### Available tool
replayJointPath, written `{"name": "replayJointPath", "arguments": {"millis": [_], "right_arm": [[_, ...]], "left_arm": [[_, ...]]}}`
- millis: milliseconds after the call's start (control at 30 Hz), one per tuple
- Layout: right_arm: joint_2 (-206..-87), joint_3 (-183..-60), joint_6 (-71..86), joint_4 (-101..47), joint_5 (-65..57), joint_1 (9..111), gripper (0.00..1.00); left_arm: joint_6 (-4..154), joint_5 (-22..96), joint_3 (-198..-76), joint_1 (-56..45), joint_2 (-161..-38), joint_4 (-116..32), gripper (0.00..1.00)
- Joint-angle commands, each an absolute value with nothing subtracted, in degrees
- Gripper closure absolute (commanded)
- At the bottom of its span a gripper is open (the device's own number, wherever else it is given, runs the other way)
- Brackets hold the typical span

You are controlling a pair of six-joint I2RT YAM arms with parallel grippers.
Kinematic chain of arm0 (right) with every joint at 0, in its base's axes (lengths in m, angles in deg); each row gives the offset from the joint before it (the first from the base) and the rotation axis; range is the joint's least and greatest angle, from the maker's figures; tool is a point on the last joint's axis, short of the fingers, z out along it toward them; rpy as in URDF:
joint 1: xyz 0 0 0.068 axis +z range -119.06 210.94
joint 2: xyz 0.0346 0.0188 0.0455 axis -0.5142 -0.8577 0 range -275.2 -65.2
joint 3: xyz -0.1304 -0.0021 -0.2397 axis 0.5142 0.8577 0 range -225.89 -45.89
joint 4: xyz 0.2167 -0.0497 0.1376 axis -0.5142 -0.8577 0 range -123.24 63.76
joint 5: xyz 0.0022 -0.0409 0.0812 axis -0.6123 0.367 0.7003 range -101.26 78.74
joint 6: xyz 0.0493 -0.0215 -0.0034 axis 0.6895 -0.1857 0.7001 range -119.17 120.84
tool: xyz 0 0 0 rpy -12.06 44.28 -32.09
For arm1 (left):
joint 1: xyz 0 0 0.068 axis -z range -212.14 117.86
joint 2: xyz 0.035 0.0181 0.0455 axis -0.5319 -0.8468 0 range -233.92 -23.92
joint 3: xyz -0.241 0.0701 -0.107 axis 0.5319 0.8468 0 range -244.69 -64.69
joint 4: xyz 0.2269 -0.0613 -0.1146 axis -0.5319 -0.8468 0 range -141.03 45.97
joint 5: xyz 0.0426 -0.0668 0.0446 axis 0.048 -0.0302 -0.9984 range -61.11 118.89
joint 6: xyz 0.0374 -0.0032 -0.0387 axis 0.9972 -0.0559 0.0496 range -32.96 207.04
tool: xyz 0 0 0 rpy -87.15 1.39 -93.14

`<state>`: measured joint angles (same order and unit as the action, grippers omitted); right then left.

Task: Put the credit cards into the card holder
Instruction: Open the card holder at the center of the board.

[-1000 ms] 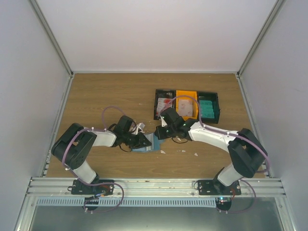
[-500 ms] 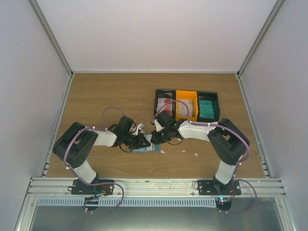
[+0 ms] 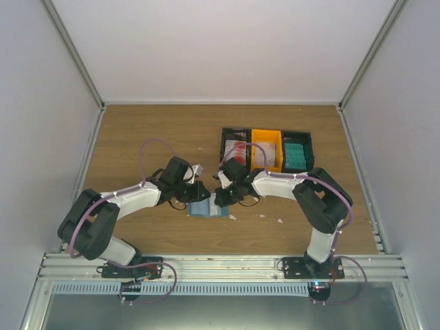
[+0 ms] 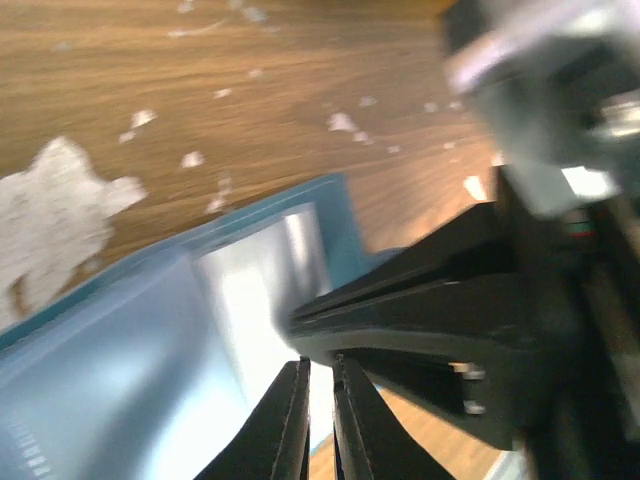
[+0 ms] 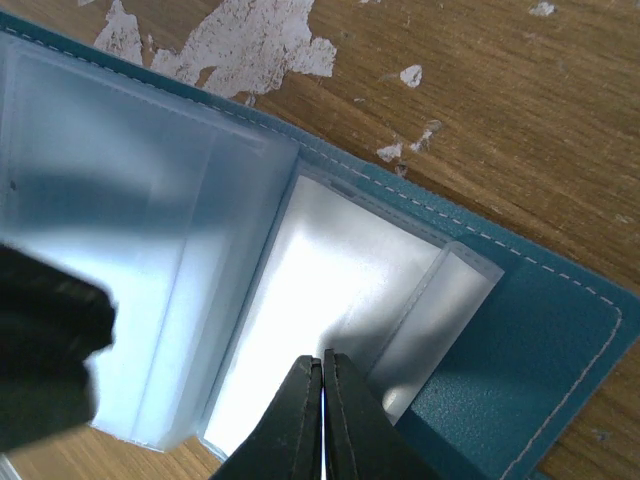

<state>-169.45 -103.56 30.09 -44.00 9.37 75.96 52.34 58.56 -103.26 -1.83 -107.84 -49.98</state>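
The blue card holder lies open on the wooden table between both arms, its clear plastic sleeves facing up. My left gripper hangs over its left part, fingers drawn together to a thin slit. From the right, my right gripper is shut, with its tips on the middle sleeve. In the left wrist view its black body crosses just ahead of my left fingers. The credit cards sit in stacks in the tray: red-blotched white, pale and teal.
The black-and-orange three-compartment tray stands behind and to the right of the holder. White paint scraps dot the wood around the holder. Grey walls close the table on three sides.
The left arm has stretched forward and lifted its wrist over the holder. The right arm folded in, bringing its gripper left onto the holder. The holder now shows more.
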Motion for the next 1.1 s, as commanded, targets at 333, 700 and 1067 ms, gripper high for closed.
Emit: {"name": "replayJointPath", "arguments": {"millis": [333,700,1067], "right_arm": [[-170.9,-101.3,30.9,-47.0,3.6,75.4,0.96],[-168.5,-100.8,34.3,-47.9,1.1,75.4,0.96],[-155.3,-108.7,27.7,-46.9,8.6,74.2,0.83]], "left_arm": [[56.5,45.3,-99.7,-1.5,-108.8,-60.5,0.88],[55.7,45.7,-100.4,-1.7,-109.2,-61.1,0.89],[58.4,55.2,-109.8,-1.7,-107.1,-61.2,0.75]]}}
